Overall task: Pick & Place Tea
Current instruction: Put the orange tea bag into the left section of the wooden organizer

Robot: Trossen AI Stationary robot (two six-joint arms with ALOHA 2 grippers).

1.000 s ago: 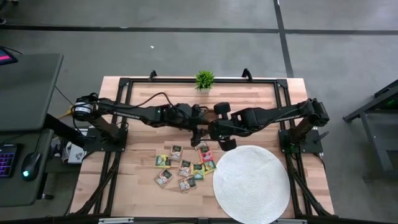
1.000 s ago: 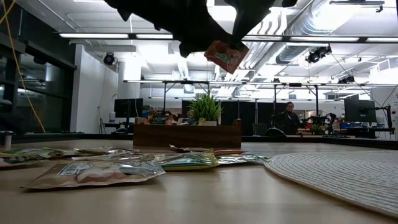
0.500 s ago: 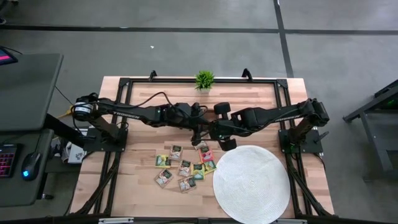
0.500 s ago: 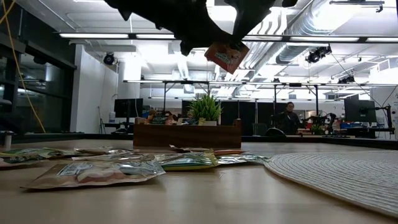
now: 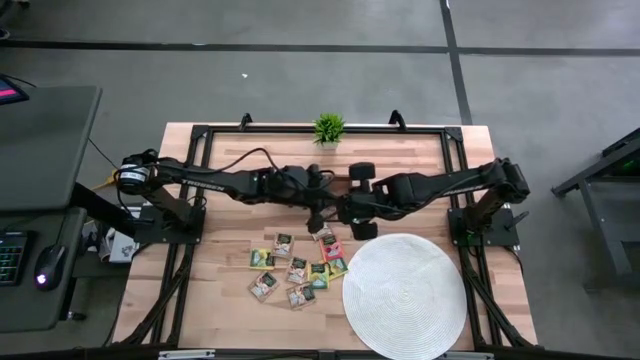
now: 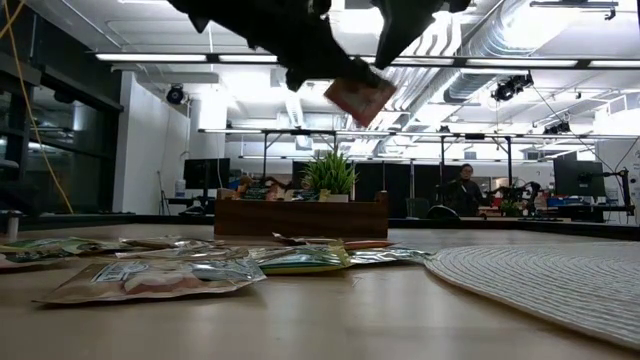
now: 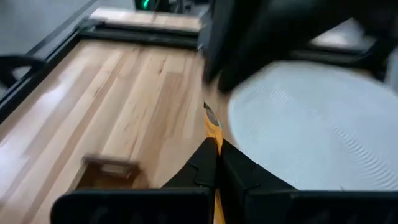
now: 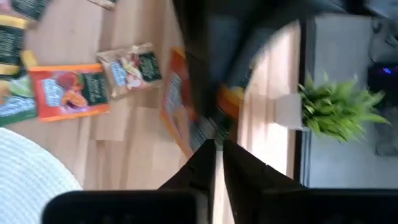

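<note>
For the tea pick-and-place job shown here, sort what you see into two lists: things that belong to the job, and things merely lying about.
Belonging to the job:
- tea packet held in the air, pinched where both grippers meet
- loose tea packets on the table
- left gripper
- right gripper

Merely there:
- potted plant at the table's far edge
- round white mat; nothing lies on it

Packet labels — seemingly all unreadable.

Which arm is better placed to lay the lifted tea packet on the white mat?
Right. The right gripper meets the left gripper at the raised packet, and its arm's base stands beside the white mat; the left arm reaches from the table's opposite side.
</note>
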